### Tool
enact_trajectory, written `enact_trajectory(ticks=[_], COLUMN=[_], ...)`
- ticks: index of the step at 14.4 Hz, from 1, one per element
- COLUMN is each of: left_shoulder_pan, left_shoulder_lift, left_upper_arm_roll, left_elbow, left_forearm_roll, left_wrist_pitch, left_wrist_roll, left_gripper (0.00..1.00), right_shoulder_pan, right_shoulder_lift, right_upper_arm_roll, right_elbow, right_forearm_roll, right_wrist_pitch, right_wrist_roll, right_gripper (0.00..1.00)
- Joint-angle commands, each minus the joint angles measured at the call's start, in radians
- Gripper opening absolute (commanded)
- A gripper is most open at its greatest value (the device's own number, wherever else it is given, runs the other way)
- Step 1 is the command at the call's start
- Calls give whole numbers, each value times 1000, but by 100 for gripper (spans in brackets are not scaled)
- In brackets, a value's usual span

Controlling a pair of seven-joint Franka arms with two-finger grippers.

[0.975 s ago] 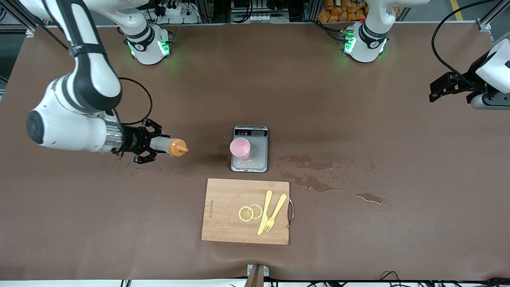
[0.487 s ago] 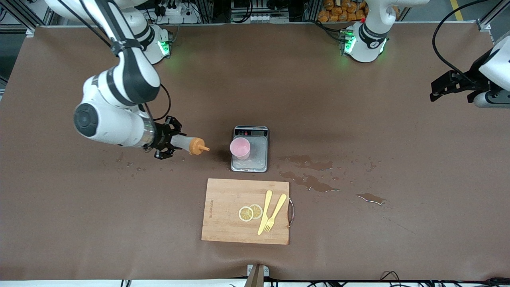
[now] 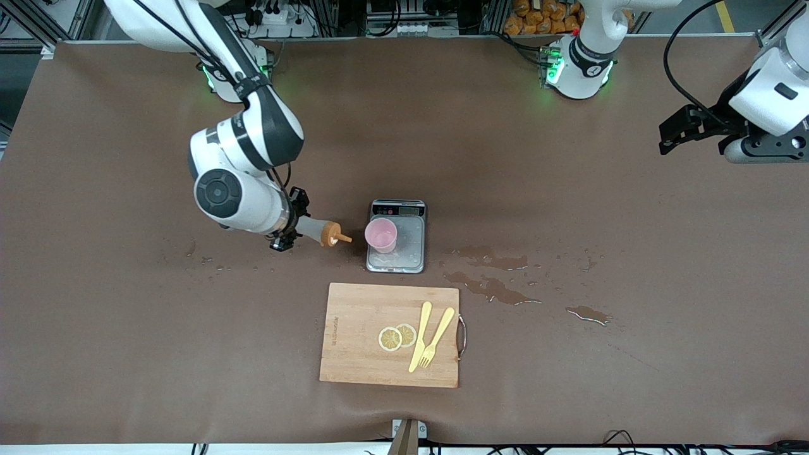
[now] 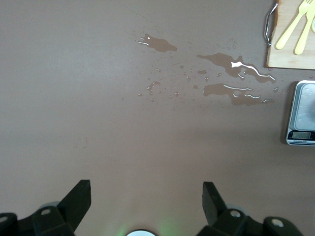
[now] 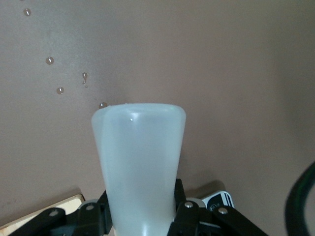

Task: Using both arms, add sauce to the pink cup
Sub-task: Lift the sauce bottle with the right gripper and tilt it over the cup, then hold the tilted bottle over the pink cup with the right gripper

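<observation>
My right tool (image 3: 292, 222), clamped on the sauce (image 3: 319, 230), has carried it close beside the cup (image 3: 381, 234), nozzle leading; pouring comes next. My left tool (image 3: 679, 129) waits wide.

Two white jointed arms with black joint bands are seen. Green lights glow on both round white bases. Black cables are looped along the right arm (image 3: 246, 145) and clamped by a black strap; another black cable curves to the left arm (image 3: 768, 95). A black skeletal right claw (image 3: 287, 221) and a black left claw (image 4: 145, 204) are fitted, silver screws showing beside the angular black fingers (image 4: 78, 196).
</observation>
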Motion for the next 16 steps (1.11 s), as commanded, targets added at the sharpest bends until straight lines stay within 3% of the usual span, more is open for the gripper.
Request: enact_trajectory(ticks=[1,7,12,16], left_shoulder_pan=[14,14,21,23], left_shoulder_lift=[-15,-12,-3,-3], left_upper_arm_roll=[5,14,14,14], left_elbow=[9,11,20,20], left_forearm_roll=[-3,-1,-3,-1], left_wrist_pitch=[-26,-23,-15,-15], left_wrist_roll=[-1,5,7,7], left_gripper=[100,100,100,100], right_shoulder_pan=[36,94,136,151], right_shoulder_lift=[53,119,178,197], right_upper_arm_roll=[-7,-8,-8,-10], right_elbow=[71,135,278,292], right_forearm_roll=[-87,-190,-204,-247], right_wrist_pitch=[-37,-132,-289,-323], right_wrist_roll=[92,152,190,198], right_gripper=[47,47,47,47])
